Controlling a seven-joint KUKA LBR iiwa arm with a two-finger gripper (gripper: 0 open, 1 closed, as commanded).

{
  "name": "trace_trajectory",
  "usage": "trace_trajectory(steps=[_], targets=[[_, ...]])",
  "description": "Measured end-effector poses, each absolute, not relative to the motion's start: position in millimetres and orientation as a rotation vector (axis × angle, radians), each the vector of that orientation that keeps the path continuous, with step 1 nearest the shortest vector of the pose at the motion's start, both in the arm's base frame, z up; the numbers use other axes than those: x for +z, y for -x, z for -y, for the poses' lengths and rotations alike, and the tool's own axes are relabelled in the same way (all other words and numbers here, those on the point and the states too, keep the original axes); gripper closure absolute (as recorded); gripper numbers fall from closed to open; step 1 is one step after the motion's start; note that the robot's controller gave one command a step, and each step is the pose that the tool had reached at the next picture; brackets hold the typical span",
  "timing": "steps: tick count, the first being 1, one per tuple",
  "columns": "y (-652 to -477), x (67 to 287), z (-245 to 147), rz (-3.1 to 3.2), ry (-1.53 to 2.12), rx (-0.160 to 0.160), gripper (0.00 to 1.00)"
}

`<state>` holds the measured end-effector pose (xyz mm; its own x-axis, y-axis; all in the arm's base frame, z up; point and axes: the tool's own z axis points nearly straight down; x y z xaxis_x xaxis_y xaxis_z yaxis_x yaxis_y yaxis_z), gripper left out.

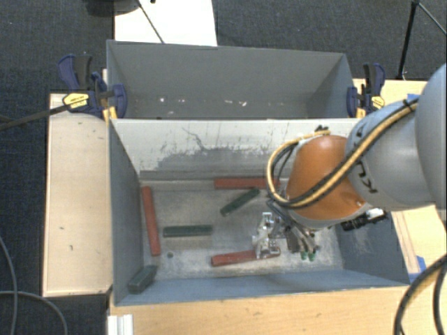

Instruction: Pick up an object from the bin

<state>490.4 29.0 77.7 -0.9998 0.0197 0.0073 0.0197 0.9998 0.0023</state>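
- Gripper [267, 245] hangs low over the floor in the front-right part of the grey metal bin [230, 145], at the right end of a red-brown stick [233, 258]. From this angle it cannot be told whether the gripper is open or closed, or whether it touches the stick.
- That red-brown stick lies close along the front wall, its right end raised slightly toward the gripper.
- An orange wrist cover [318, 180] and looped cables [279, 160] bulk over the gripper, hiding the bin floor behind it and to its right.
- A small green bit [307, 256] shows just right of the gripper, under the wrist; its shape cannot be made out.
- A slanted dark green stick [239, 201] lies near the gripper, behind it and to the left.
- Behind that, a back red-brown stick [237, 183] lies at the foot of the rear wall, its right end running under the cover.
- Well apart to the left are a level dark green stick [186, 231] in mid-floor, a left red-brown stick [150, 220] along the left wall, and a dark green block [142, 278] in the front-left corner.
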Motion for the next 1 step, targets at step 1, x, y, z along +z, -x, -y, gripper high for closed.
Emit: trace_trajectory(steps=[1], targets=[[-498.4,77.7,-28.1,3.171,0.038,-0.005,0.00]])
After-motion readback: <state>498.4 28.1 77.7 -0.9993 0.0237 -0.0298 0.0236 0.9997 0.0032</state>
